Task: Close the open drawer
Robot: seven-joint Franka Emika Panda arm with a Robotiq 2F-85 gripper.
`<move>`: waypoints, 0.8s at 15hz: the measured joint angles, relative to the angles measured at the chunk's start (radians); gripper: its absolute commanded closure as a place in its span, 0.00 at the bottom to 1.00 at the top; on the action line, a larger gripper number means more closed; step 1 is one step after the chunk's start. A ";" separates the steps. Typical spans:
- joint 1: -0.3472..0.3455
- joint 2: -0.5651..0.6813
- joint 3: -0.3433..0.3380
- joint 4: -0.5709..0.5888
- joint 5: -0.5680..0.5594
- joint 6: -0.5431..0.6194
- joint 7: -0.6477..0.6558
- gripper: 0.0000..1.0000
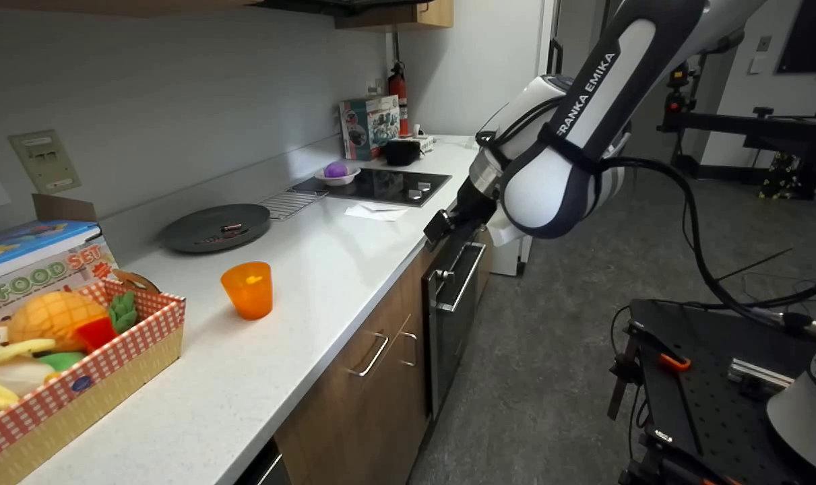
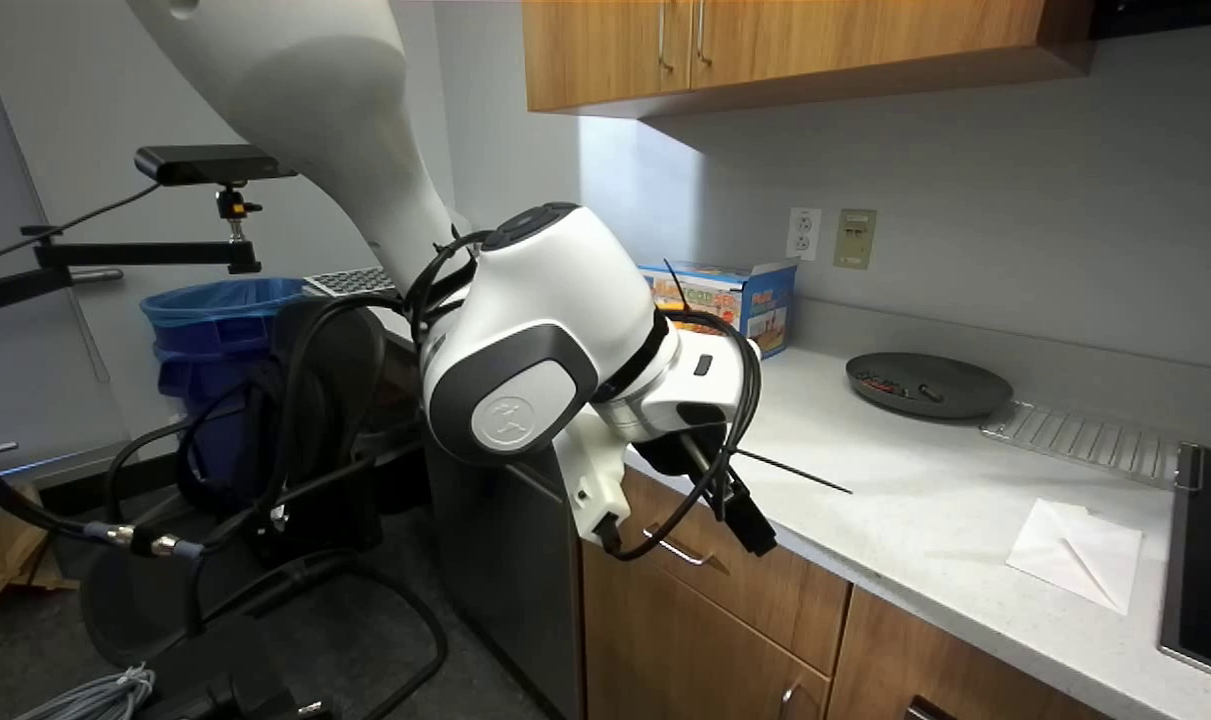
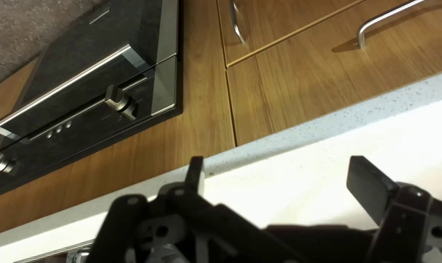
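Note:
The drawer has a brown wood front (image 1: 355,350) with a slim metal bar handle, just under the countertop edge. The front also shows in an exterior view (image 2: 765,590) and in the wrist view (image 3: 297,87). It sits flush with the cabinet and its white interior does not show. My gripper (image 3: 275,179) is open in the wrist view, with only countertop between its fingers. In an exterior view the gripper (image 1: 440,230) is by the counter edge near the oven. In an exterior view the gripper (image 2: 750,525) is in front of the cabinets, apart from the handle.
The white countertop (image 1: 327,296) edge runs along the cabinets. An oven (image 3: 96,84) with a protruding bar handle and knobs adjoins the drawer cabinet. An orange cup (image 1: 248,289), a dark pan (image 1: 215,229), a toy food box and a cooktop (image 1: 381,185) stand on the counter.

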 measured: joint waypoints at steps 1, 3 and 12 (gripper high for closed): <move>0.006 -0.009 -0.006 -0.007 0.000 0.000 -0.003 0.00; 0.012 -0.017 -0.011 -0.014 0.000 0.000 -0.004 0.00; 0.014 -0.017 -0.013 -0.015 0.000 0.000 -0.005 0.00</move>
